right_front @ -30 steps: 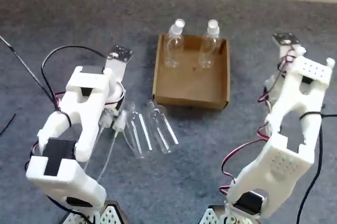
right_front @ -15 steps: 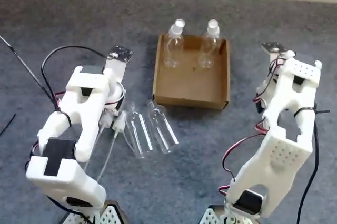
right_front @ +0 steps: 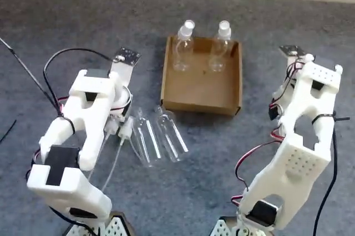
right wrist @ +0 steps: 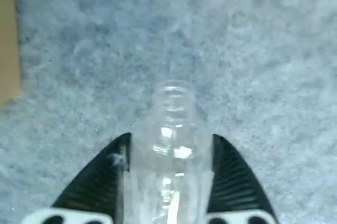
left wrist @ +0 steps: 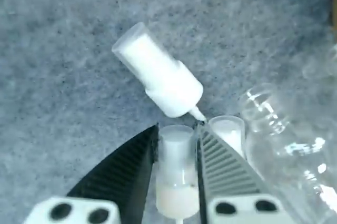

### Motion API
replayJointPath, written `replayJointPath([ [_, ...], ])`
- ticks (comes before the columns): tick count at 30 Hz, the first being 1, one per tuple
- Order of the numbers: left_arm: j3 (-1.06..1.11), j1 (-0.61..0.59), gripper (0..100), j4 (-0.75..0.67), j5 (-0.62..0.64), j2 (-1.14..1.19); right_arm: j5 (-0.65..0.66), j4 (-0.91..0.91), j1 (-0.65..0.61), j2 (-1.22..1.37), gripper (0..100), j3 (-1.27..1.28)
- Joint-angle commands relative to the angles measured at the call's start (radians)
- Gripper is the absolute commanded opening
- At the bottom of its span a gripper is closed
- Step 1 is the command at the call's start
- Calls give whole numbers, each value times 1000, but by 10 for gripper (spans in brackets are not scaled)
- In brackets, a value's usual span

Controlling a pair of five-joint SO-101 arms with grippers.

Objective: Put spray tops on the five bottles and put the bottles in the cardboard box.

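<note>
Two left fingers (left wrist: 126,169) around spray top (left wrist: 176,182)

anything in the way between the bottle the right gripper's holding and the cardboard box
Nothing visible. Only bare carpet lies between the right gripper, shut on the open bottle, and the cardboard box. Two capped bottles sit at the box's far end; its near part is free.

The table covering (right_front: 83,25) is fuzzy, matt grey cloth. The cardboard box (right_front: 201,93) is matt brown paperboard. The bottle (right wrist: 171,134) is clear, glossy plastic. The spray top (left wrist: 176,150) is smooth white plastic. The right arm (right_front: 302,164) is white plastic, finely dimpled.
</note>
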Motion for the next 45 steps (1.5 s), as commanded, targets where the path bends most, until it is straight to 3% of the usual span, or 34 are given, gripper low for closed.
replayJointPath([
  [1,-27,-15,53,-21,3,-31,-28,122,4,-119,5,-139],
  [6,-53,-50,53,-18,5,-174,-184,200,-38,-349,4,-294],
  [13,-84,-50,53,100,5,-550,-368,137,-298,-687,4,-131],
  [18,-189,-47,53,238,5,-753,-466,-97,-501,-937,4,243],
  [24,-315,-45,53,327,9,-845,-502,-510,-717,-1253,4,803],
  [29,-423,-36,53,384,74,-848,-499,-760,-808,-1449,4,1153],
  [38,-530,223,53,376,227,-848,-497,-783,-852,-1554,4,1271],
  [42,-535,318,53,249,293,-848,-529,-814,-880,-1643,4,1339],
  [45,-533,364,53,126,308,-846,-563,-954,-897,-1765,4,1484],
])
